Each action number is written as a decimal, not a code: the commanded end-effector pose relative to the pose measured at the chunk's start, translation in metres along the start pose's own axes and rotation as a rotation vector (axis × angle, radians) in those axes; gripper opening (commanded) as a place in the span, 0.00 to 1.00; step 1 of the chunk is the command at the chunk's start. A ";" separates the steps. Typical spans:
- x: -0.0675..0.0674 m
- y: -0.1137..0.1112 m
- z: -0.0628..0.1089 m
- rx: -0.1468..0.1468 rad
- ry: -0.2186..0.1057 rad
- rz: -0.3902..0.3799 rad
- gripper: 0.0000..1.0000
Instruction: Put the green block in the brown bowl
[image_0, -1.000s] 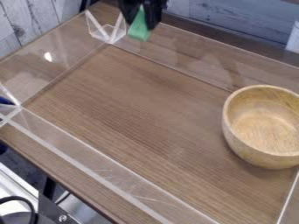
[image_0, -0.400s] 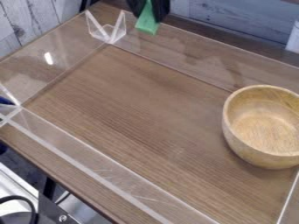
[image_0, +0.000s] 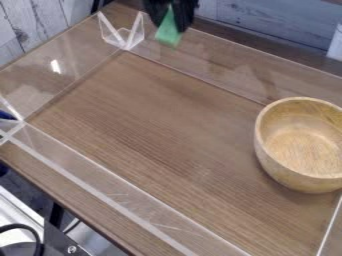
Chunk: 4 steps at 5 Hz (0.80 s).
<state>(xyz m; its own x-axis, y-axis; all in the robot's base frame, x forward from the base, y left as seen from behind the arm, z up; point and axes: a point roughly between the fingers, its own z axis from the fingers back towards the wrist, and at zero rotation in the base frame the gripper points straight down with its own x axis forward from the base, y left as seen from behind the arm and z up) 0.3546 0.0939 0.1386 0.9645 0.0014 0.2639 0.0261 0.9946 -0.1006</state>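
The green block (image_0: 167, 32) hangs at the top of the camera view, above the back edge of the wooden tabletop. My gripper (image_0: 171, 18) is shut on it, its dark fingers showing on both sides of the block's upper part. Most of the gripper is cut off by the top of the frame. The brown bowl (image_0: 303, 143) sits upright on the table at the right, far from the gripper, and nothing lies inside it.
A low clear acrylic wall (image_0: 80, 170) rings the wooden tabletop (image_0: 147, 120). A clear plastic bracket (image_0: 120, 32) stands at the back left, just left of the gripper. Dark cables (image_0: 20, 240) hang below the front left corner.
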 end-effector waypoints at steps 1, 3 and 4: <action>0.013 0.010 0.013 0.028 -0.070 -0.003 0.00; 0.004 0.004 0.035 0.014 -0.110 -0.011 0.00; -0.006 -0.024 0.040 -0.022 -0.090 -0.069 0.00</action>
<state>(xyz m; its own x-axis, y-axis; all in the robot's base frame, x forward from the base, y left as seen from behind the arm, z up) 0.3363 0.0756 0.1573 0.9525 -0.0495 0.3004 0.0898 0.9885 -0.1220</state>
